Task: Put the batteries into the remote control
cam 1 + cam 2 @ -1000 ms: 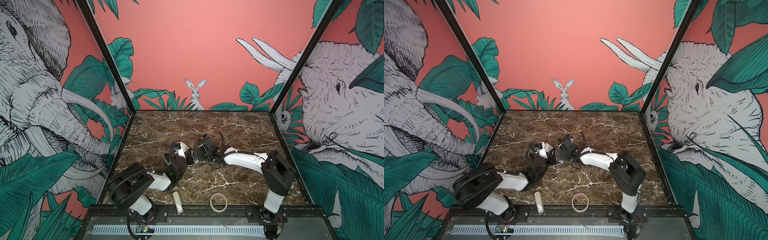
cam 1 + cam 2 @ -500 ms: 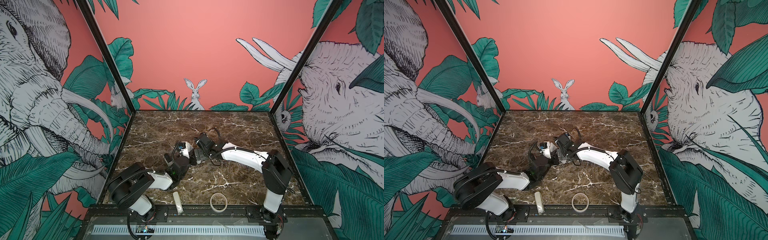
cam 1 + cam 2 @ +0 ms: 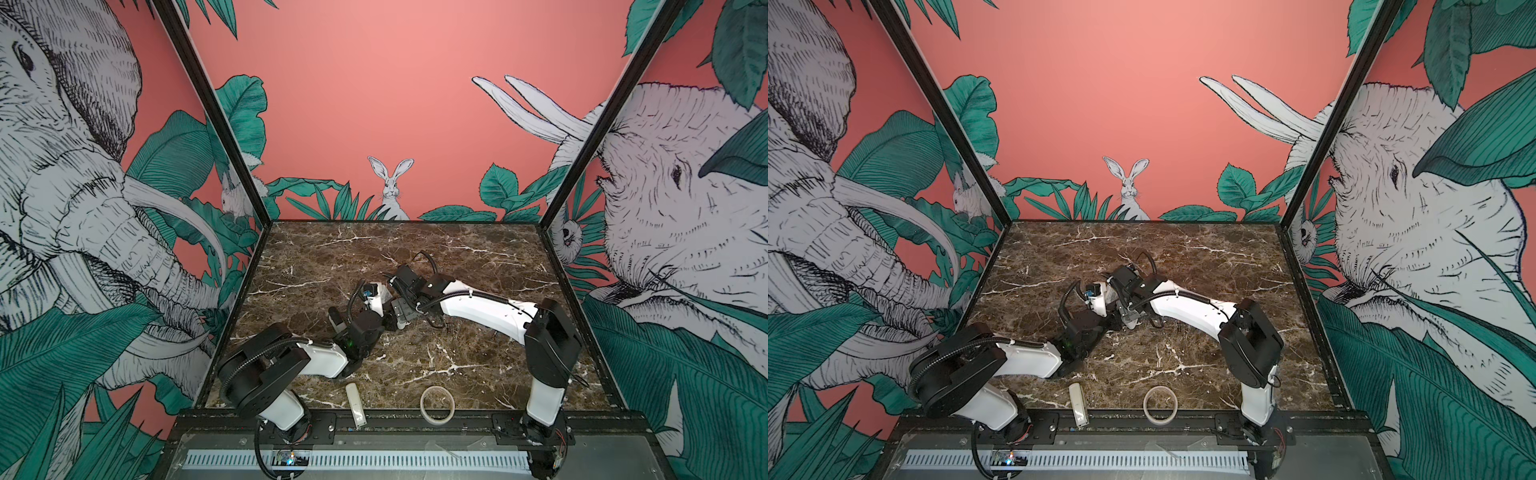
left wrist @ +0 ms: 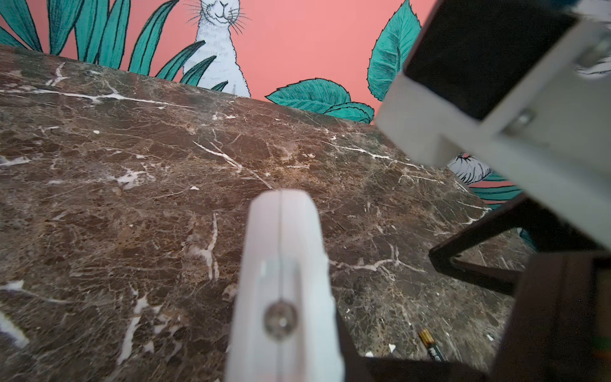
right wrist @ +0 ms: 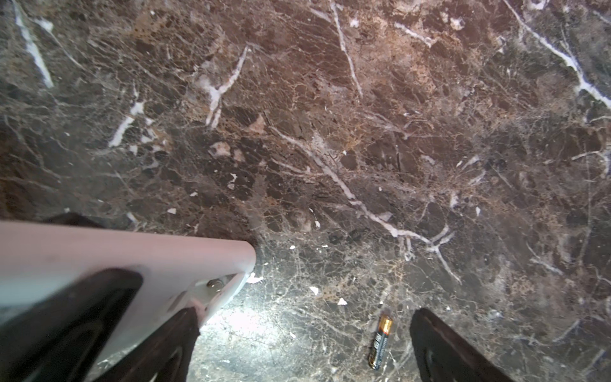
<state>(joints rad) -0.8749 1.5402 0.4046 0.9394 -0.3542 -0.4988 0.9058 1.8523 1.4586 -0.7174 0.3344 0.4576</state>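
Now that the right gripper [image 5: 302, 327] sits closer to the left gripper [image 3: 375, 300] than a second ago, it straddles, spread wide, the battery [image 5: 380, 342] lying on the marble [image 5: 396, 132]. That sets up the pick; the battery is not yet gripped, and the compartment is hidden. The left gripper stays pinched on the remote [image 4: 281, 251], held mid-table just beside the right gripper, so a descent risks knocking it. A white stick [image 3: 355, 404] and a tape ring [image 3: 436, 405] lie at the front edge, well apart.
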